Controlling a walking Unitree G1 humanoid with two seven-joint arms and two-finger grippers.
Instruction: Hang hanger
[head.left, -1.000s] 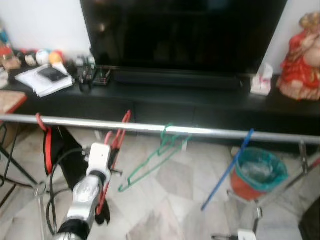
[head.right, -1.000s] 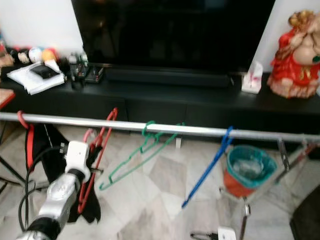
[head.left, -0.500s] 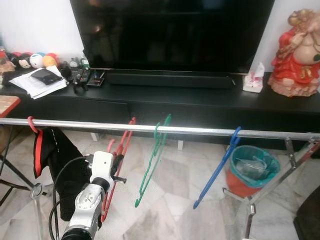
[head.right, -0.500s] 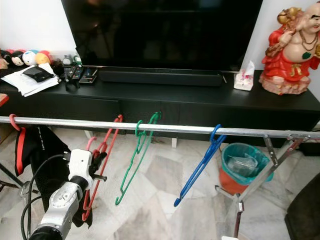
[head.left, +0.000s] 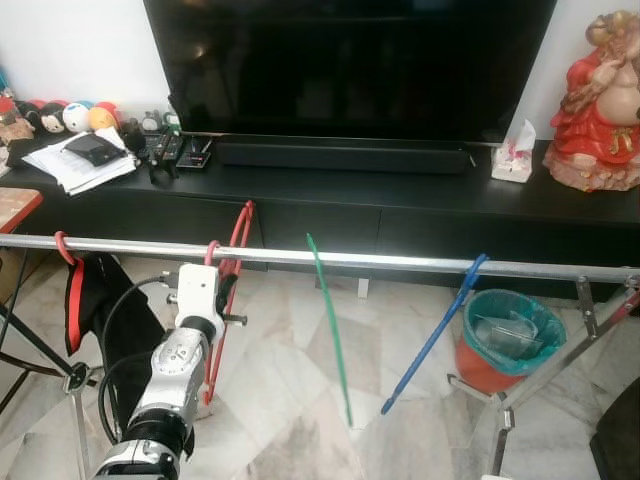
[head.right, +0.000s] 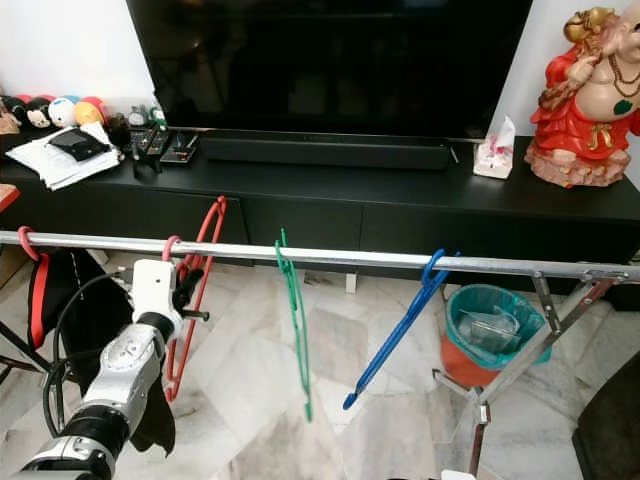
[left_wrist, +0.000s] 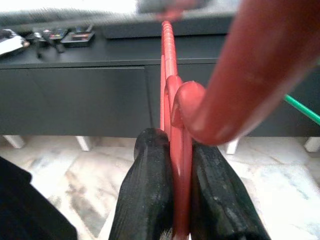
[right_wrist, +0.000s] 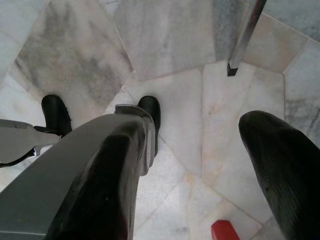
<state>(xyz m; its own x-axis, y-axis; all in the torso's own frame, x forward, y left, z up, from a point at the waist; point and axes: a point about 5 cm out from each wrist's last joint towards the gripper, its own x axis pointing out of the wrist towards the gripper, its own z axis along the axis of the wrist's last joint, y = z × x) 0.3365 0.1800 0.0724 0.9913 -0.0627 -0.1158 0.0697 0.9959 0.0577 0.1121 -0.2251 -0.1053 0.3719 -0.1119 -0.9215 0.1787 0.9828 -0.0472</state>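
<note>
A: Left pincer (left_wrist: 172, 195) clamped on the red hanger (head.right: 196, 290), fingers (left_wrist: 145, 200) pressed to either side of its thin frame. Hook seemingly over the rail (head.right: 350, 257), though hard to confirm from here.

B: So, biggest risk?

A: Letting go before the hook truly seats. Then a drop onto the marble floor (head.right: 250, 370).

B: Anything else?

A: Crowding. Black garment (head.left: 120, 320) hanging near on one side, green hanger (head.right: 295, 320) not far on the other, seen edge-on. A sideways pull on release likely to snag a neighbour or drag the hook off the rail.

B: And the cable?

A: Looped by the left arm, near the garment; possible catch while backing off.

B: Right pincer (right_wrist: 200, 165)?

A: Idle, fingers apart, pointed down at the floor. No threat there.

B: Blue hanger (head.right: 400, 325)?

A: Well apart, safe.
</note>
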